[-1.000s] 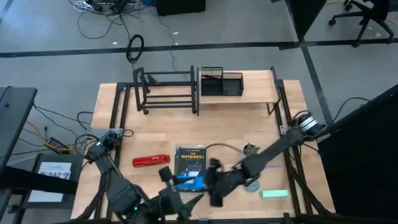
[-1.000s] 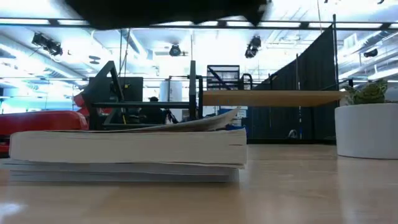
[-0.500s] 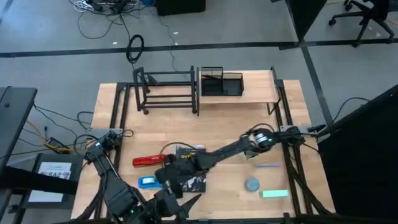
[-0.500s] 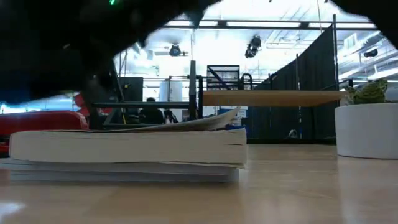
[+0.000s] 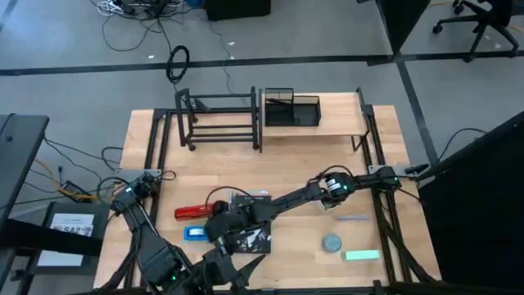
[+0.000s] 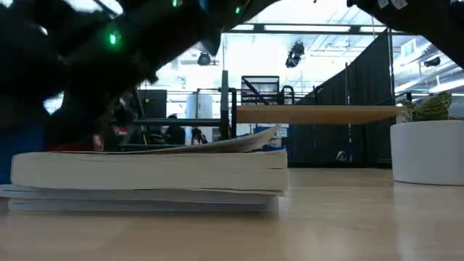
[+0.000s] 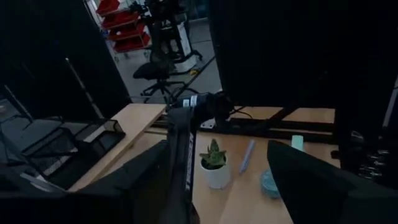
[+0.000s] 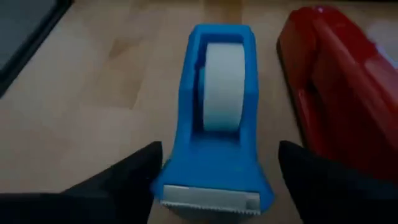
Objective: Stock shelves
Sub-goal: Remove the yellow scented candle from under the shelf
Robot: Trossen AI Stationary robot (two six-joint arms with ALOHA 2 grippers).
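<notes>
Reaching across the table (image 5: 327, 164) from above, the right gripper (image 5: 214, 230) sat beside the blue tape dispenser (image 5: 195, 233), below the red stapler (image 5: 198, 211); both shelves, rack (image 5: 219, 119) and plank (image 5: 337, 123), stood at the far edge. Low down, a book (image 6: 148, 177) filled the foreground. The right wrist showed fingers (image 8: 127, 171) spread wide around the dispenser. The left gripper (image 5: 237, 270) waited, its fingers (image 7: 311, 180) apart.

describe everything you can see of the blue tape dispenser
The blue tape dispenser looks like glossy plastic, with a white roll of tape set upright in its slot and a serrated cutting edge at one end. It lies flat on the wooden table, near the front edge, just in front of the red stapler and left of the book. The right gripper has its open fingers on either side of it, not visibly touching.
</notes>
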